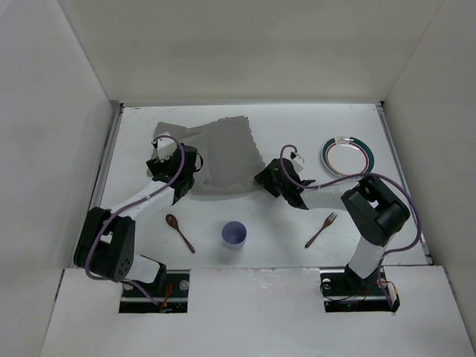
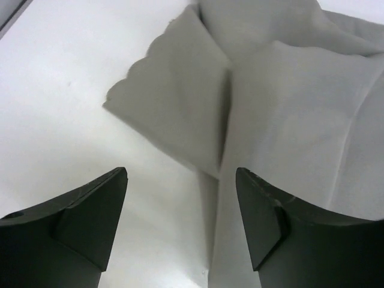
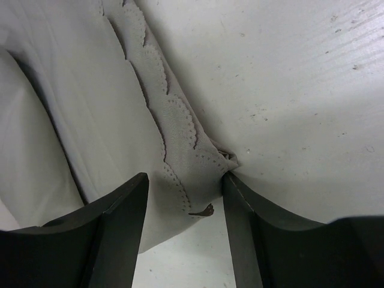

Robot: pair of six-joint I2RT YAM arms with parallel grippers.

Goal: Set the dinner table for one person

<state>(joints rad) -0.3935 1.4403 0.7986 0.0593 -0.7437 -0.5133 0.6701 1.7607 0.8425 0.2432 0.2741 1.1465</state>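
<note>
Matte white square tabletop [image 1: 312,123], beneath both arms. Crumpled grey scalloped cloth mat [image 1: 223,156], far centre. Left gripper [image 2: 180,174] spread wide over the mat's left edge. Right gripper [image 3: 183,177] parted, straddling the mat's right corner. Near side, left to right: brown wooden spoon [image 1: 181,233], lilac cup [image 1: 235,235], brown fork [image 1: 321,230]. Colour-rimmed round plate [image 1: 325,156], far right.

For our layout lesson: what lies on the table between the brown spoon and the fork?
A pale purple cup stands between the spoon and the fork, apart from both; the top view shows it.
</note>
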